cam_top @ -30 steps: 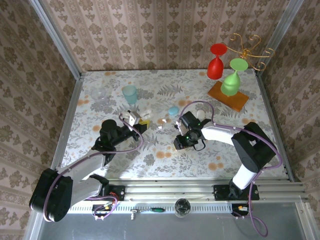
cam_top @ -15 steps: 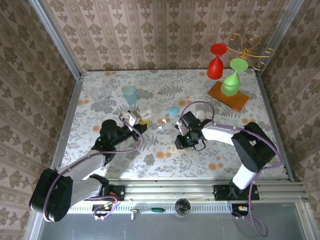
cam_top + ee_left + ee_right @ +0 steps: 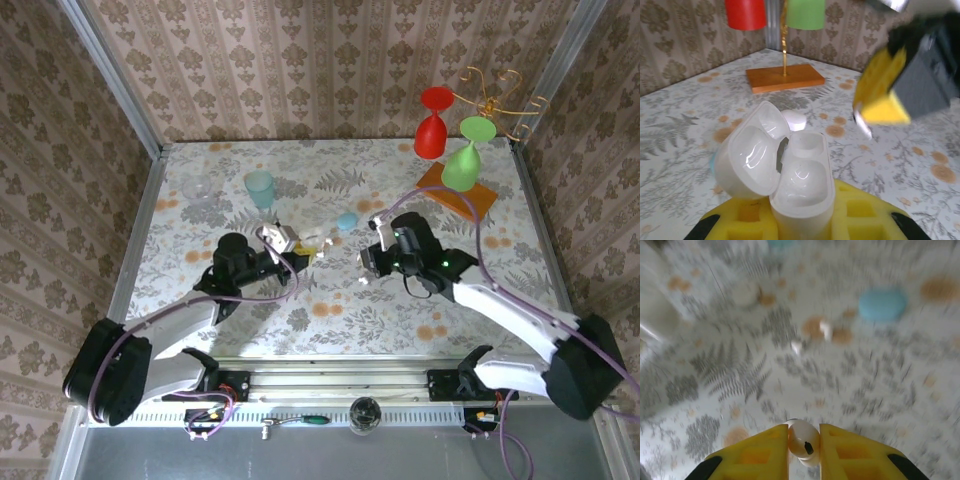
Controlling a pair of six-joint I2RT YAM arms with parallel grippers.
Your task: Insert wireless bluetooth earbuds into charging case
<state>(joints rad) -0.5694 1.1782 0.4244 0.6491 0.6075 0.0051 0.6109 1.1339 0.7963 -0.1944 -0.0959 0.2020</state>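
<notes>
Your right end effector (image 3: pixel 804 441) has just clamped shut on an earbud (image 3: pixel 802 439) and lifted it off the counter's (image 3: pixel 330 325) middle, so the pick looks done and insertion comes next. The left end effector (image 3: pixel 284 240) stays shut on the open case (image 3: pixel 802 182), just to its left. The earbud's long axis seems to run straight out of the grip, bulb outward, though the view is blurred.

Left gripper (image 3: pixel 303 245) left of centre on floral table (image 3: pixel 330 320), white case (image 3: pixel 296 238) at tips. Right gripper (image 3: pixel 366 274) near, apart, tiny white earbud (image 3: pixel 362 282) at tips. Blue case (image 3: pixel 347 221) behind, between them. Teal cup (image 3: pixel 260 188), clear glass (image 3: pixel 197 190) far left. Red glass (image 3: pixel 432 128), green glass (image 3: pixel 462 162) hang on gold rack (image 3: pixel 500 100), far right.
</notes>
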